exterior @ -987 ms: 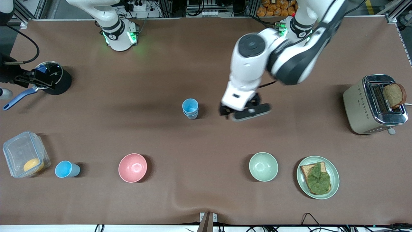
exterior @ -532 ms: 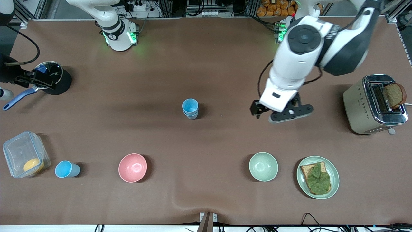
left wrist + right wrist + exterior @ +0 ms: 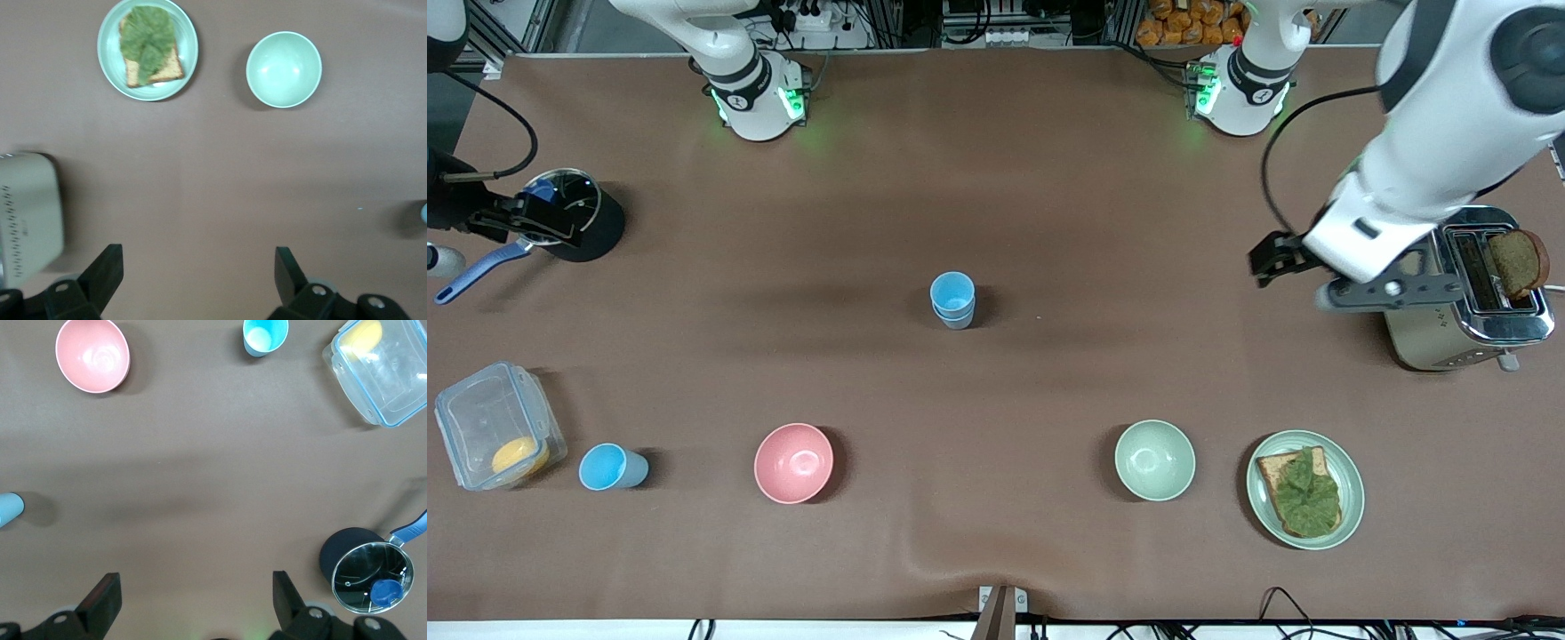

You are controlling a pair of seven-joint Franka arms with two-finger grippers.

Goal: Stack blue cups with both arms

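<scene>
At the desk [image 3: 1049, 178] centre stand two nested blue cups [image 3: 952, 300]. Left gripper [image 3: 1347, 277], fingers spread and empty, has swung from beside them to the toaster [image 3: 1449, 329] at three o'clock. A third cup [image 3: 611, 468] waits at eight o'clock, likelier for the right gripper [image 3: 193, 603], open near the pot [image 3: 574, 218].

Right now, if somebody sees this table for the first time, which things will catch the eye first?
Probably the left gripper, open and empty, up in the air beside the toaster at the left arm's end of the table. Next, the stacked blue cups at the table's middle, and a single blue cup nearer the front camera, beside the clear container.
</scene>
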